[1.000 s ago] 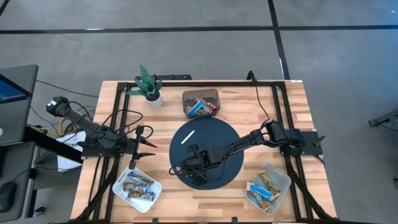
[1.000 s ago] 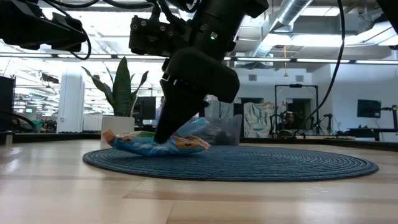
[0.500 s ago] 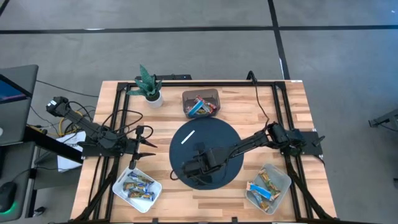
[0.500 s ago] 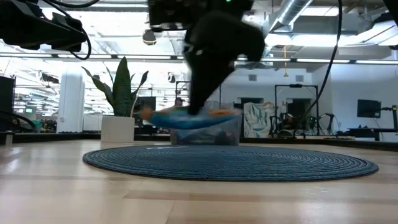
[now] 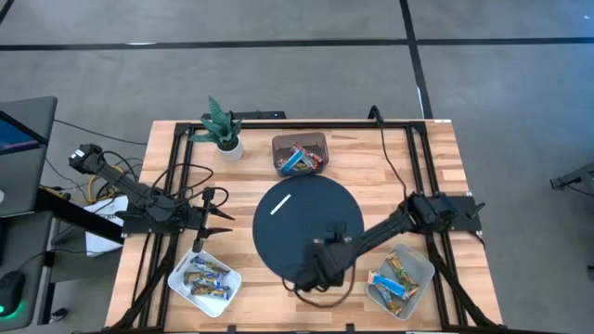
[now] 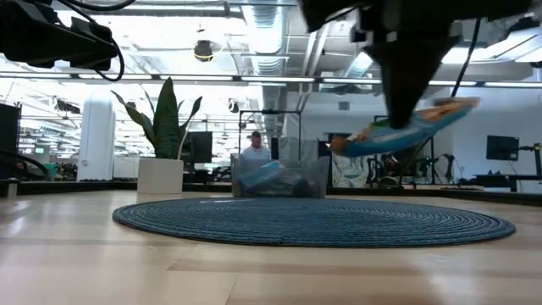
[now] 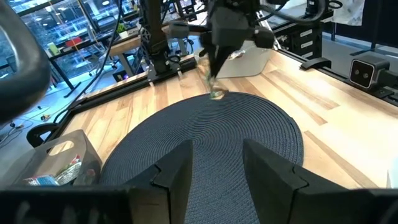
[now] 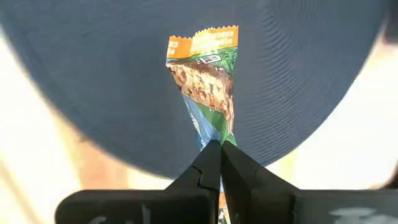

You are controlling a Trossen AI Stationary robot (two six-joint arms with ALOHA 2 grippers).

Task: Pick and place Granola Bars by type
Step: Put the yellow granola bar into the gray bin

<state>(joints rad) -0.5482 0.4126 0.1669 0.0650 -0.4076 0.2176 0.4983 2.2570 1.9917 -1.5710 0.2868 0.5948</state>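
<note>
My right gripper (image 8: 219, 149) is shut on a granola bar (image 8: 205, 87) with a blue, green and orange wrapper. It hangs over the near edge of the round dark blue mat (image 5: 306, 209). In the low view the bar (image 6: 406, 131) floats tilted above the mat. In the high view the hand (image 5: 317, 271) covers the bar. My left gripper (image 7: 217, 168) waits open at the table's left (image 5: 223, 215), pointing level at the mat. A thin white stick (image 5: 281, 203) lies on the mat. My right gripper pinches the bar between its two fingers partway along its length (image 8: 211, 140). The fingers come steeply from above and lie across the bar. The bar is lifted clear of the mat and tilted, one end (image 6: 461, 108) higher than the other (image 6: 343, 144).
A clear bin (image 5: 300, 155) of mixed bars stands beyond the mat. A white tray (image 5: 204, 278) with bars sits at the near left and another (image 5: 401, 276) at the near right. A potted plant (image 5: 223, 132) stands at the far left. Black rails frame the table.
My right gripper has risen from the mat and swung to the right, its wrist rolling and tipping to point more steeply down. The bar, which lay on the mat a second ago, is now lifted clear and tilted.
</note>
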